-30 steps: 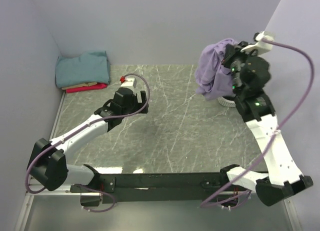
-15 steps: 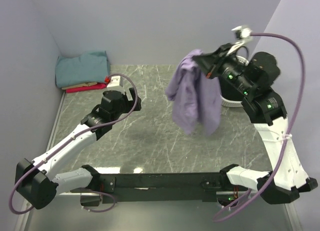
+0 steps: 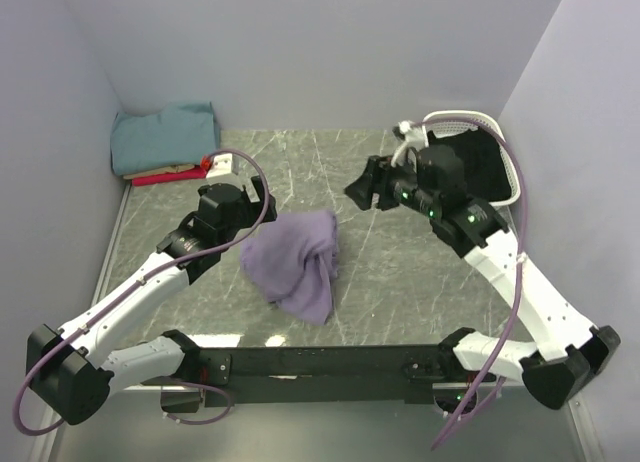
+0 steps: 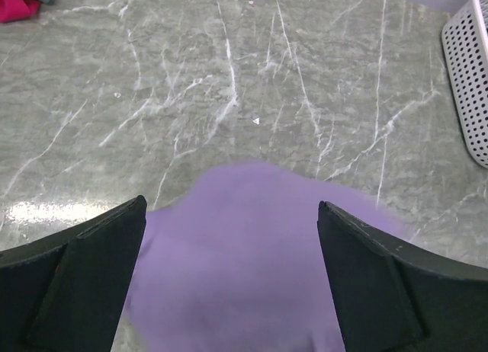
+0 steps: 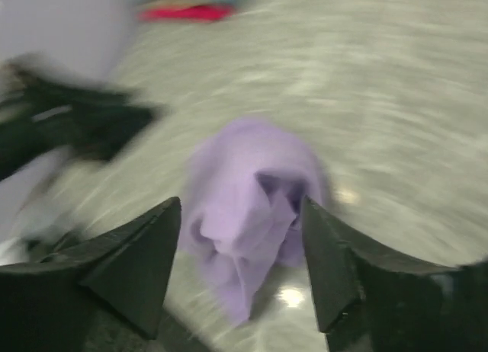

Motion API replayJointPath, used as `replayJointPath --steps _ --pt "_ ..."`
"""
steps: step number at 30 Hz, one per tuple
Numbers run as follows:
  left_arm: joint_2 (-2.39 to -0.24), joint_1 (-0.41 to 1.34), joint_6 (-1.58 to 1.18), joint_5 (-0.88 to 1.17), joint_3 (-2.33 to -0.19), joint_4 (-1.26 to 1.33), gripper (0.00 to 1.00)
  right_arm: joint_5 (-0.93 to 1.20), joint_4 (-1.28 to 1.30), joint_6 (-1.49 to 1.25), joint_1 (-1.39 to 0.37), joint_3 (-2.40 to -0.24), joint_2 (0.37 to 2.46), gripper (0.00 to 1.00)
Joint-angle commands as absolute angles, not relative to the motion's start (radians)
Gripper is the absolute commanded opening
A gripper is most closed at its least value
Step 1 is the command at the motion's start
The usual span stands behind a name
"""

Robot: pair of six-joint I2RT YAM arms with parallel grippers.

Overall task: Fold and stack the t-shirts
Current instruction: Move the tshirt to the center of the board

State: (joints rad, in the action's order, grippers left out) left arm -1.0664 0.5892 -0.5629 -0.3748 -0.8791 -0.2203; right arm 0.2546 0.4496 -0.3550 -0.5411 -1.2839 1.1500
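Change since half a second ago: the lavender t-shirt (image 3: 293, 261), which then hung from the right gripper (image 3: 361, 187) just left of the white basket (image 3: 509, 169), now flies crumpled through the air over the marble table (image 3: 420, 272), well apart from the basket, to its left and nearer the arm bases. A second ago we had it bunched right over the basket. The right gripper has let go: in its wrist view, badly blurred, the fingers (image 5: 145, 260) stand well spread with nothing between them, and the shirt is still in the air beyond. From above, this gripper hovers left of the basket, clear of the cloth. The left gripper (image 3: 255, 204) sits further left of the basket, just beside the shirt's far-left edge; its jaws are spread wide and hold nothing, with the purple cloth (image 4: 244, 268) blurred below them. The folded stack of teal (image 3: 165, 137), tan (image 3: 160, 170) and red (image 3: 172, 178) shirts is unmoved, across the table from the basket in the far-left corner, against both walls. Edges: the basket stands at the right wall in the far corner; the shirt's near end comes close to the table's near edge. Bare marble runs between the basket and the shirt, and between the basket and the stack.
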Motion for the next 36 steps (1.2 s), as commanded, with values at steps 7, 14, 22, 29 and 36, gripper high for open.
replayJointPath --steps 7,14,22,29,36 --pt "-1.101 0.586 -0.558 -0.402 -0.928 -0.265 0.99 0.007 0.434 -0.265 -0.451 -1.241 1.126 0.67" --pt "-1.114 0.531 -0.688 -0.673 -0.953 -0.437 0.99 0.296 0.390 -0.286 -0.587 -1.083 1.192 0.63" --pt "-1.118 0.373 -0.750 -0.646 -0.969 -0.468 0.99 0.230 0.385 -0.227 -0.736 -0.996 1.235 0.66" --pt "-1.151 0.289 -0.836 -0.595 -0.919 -0.499 0.99 0.204 0.412 -0.095 -0.937 -1.069 1.469 0.65" --pt "-1.137 0.241 -0.807 -0.558 -0.910 -0.488 0.99 0.025 0.361 -0.040 -1.057 -1.164 1.603 0.68"
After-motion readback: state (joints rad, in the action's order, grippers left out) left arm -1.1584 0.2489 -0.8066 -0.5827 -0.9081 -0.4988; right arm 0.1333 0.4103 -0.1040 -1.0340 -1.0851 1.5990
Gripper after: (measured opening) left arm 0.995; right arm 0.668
